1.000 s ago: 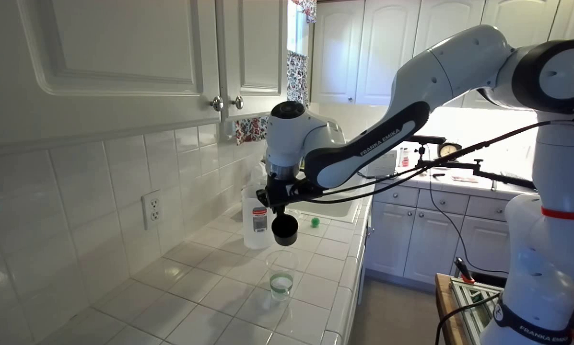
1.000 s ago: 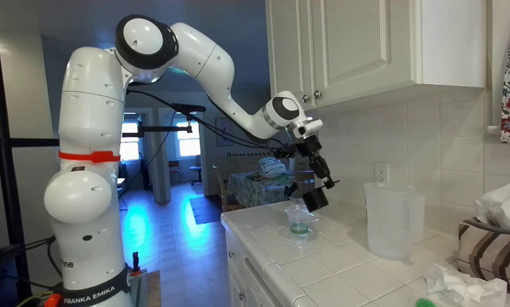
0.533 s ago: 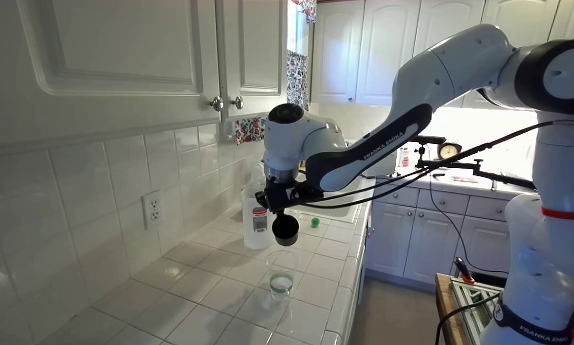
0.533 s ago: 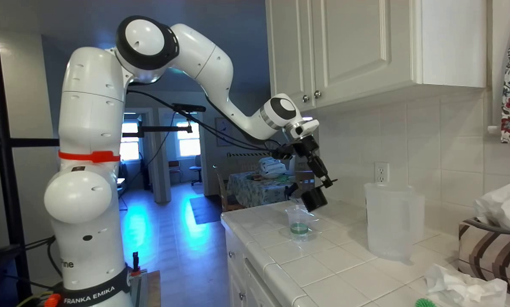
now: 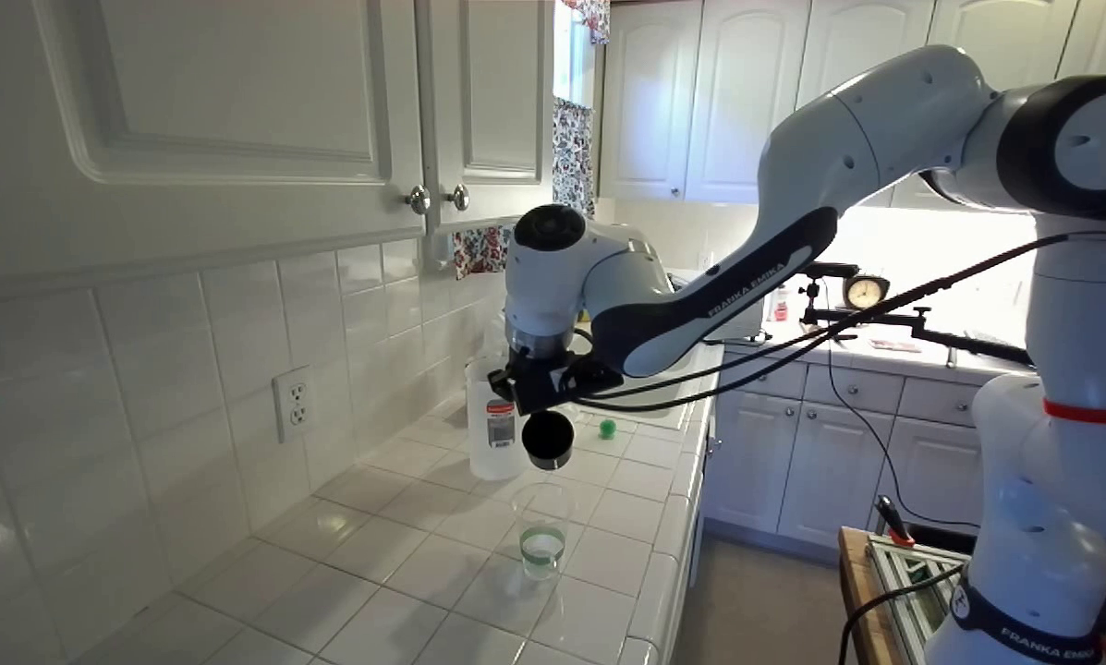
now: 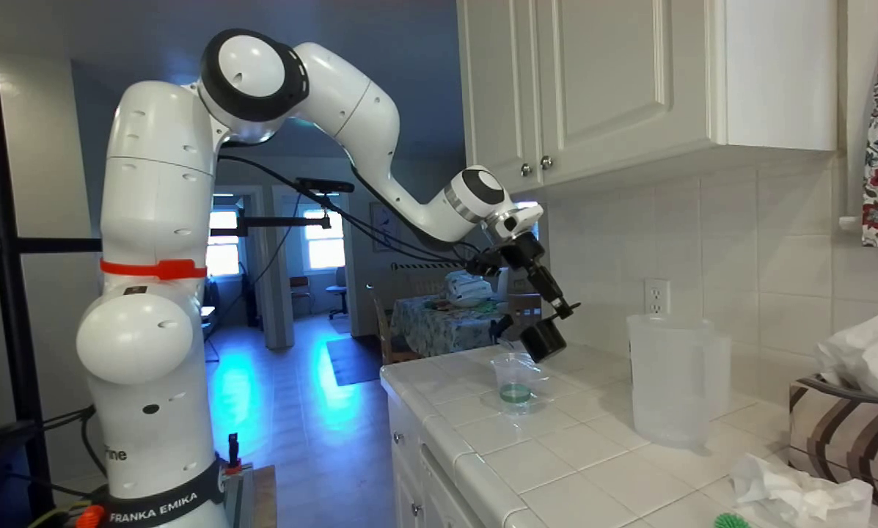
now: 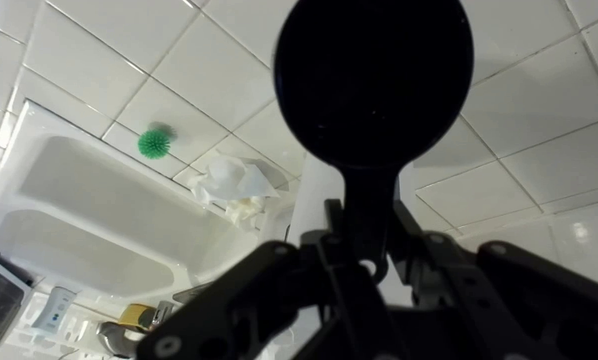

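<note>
Black in every view and best called a measuring cup (image 7: pixel 373 85), pinched by its handle in the clenched gripper (image 7: pixel 369 215) and held above the tiled counter (image 5: pixel 589 605). Tilted rather than level, with the mouth facing the viewer in an exterior view; too dark inside to tell about contents. Hovers near a clear plastic cup (image 5: pixel 541 545) banded in green, upright on the counter, with a visible gap in between. Has a translucent plastic jug (image 5: pixel 492 457) close by, plus a green spiky ball (image 7: pixel 154 144) and a crumpled tissue (image 7: pixel 231 177) beside the sink (image 7: pixel 94 180). Looks, by judgement, like a carry-and-tilt step in hand: already lifted, not yet set down. Calls next for a firm pinch, a slow, small turn rather than a jerk, and clearance between black bowl and clear rim. Could roll in the grip under the bowl's weight, being held only by a narrow handle.
</note>
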Controlling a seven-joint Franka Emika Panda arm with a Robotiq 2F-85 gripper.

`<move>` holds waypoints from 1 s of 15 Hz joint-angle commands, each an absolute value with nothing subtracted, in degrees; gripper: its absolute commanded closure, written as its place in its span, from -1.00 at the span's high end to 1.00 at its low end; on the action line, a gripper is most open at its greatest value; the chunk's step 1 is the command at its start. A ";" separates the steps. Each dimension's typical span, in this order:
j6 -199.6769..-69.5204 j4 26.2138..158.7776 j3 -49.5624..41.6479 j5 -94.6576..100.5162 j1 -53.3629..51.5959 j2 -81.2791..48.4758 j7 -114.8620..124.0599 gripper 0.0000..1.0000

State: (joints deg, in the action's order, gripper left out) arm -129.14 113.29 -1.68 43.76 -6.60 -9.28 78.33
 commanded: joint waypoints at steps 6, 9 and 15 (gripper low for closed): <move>-126.71 113.19 0.05 49.88 -7.09 -8.88 82.74 -0.89; -126.32 113.17 0.48 51.35 -7.12 -8.97 83.88 -0.89; -126.46 113.21 1.29 53.48 -7.23 -9.24 85.56 -0.89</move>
State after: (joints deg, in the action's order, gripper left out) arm -127.30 113.29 0.85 51.49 -6.82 -9.28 83.08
